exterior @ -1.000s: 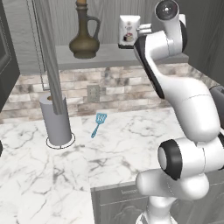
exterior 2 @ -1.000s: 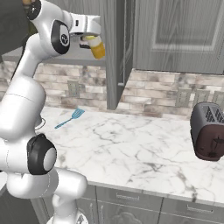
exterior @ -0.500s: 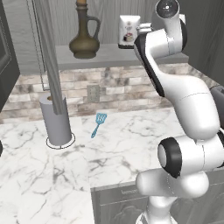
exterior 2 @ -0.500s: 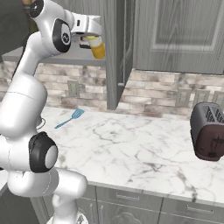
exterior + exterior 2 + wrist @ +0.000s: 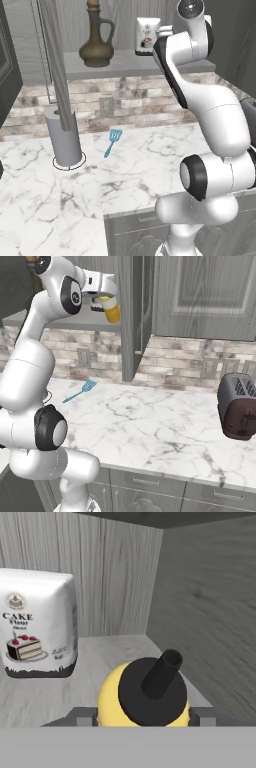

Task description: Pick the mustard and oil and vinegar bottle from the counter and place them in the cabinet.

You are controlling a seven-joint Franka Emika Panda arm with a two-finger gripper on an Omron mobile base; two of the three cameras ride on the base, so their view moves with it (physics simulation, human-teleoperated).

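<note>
hand: our hand (image 5: 104, 302) is closed on the mustard (image 5: 144, 696), the yellow bottle held between the fingers with its dark nozzle pointing into the cabinet (image 5: 205, 602)
mustard: held just over the front of the shelf (image 5: 107, 649), at the cabinet mouth, not yet set down
risk, drop: if we let go here the bottle may tip or roll off the shelf lip, since it hangs tilted
risk, bag: we judge a push leftward could knock the cake flour bag (image 5: 37, 629) standing near
jug: already on the shelf (image 5: 96, 47), well left of the bag
worktop: white marble (image 5: 150, 165) below, with a blue spatula (image 5: 113, 140), a grey paper towel roll and a toaster (image 5: 238, 406)
room: brick backsplash, grey wall cabinets
</note>
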